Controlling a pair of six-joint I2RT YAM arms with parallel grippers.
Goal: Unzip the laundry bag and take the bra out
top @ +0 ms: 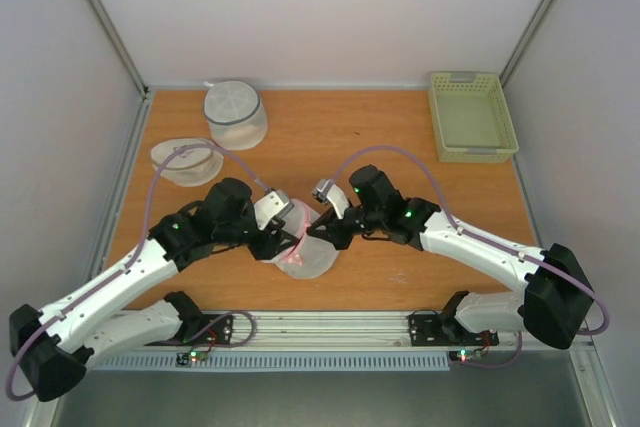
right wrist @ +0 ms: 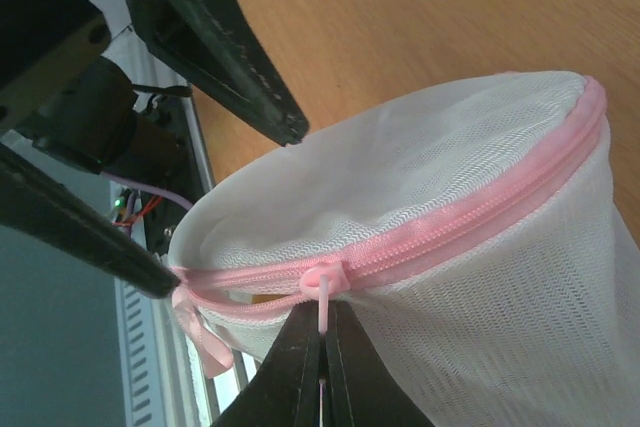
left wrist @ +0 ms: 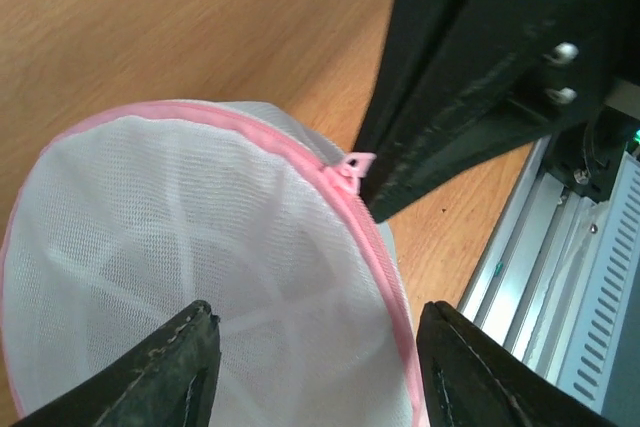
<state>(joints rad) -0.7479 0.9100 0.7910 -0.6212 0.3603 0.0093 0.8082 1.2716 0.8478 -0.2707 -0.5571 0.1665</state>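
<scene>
right jaws pinch the pink zipper pull (right wrist: 325, 295) to drag it round, left jaws hang spread above the laundry bag (left wrist: 180, 247) on the bench (left wrist: 150, 27), probably ready to steady it.

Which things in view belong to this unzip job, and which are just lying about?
Job: laundry bag with pink zipper; zipper pull, pinched by right gripper; left gripper, open over the bag. Bra not visible.
Lying about: grey-banded mesh drum; flat round bag; green basket.
</scene>
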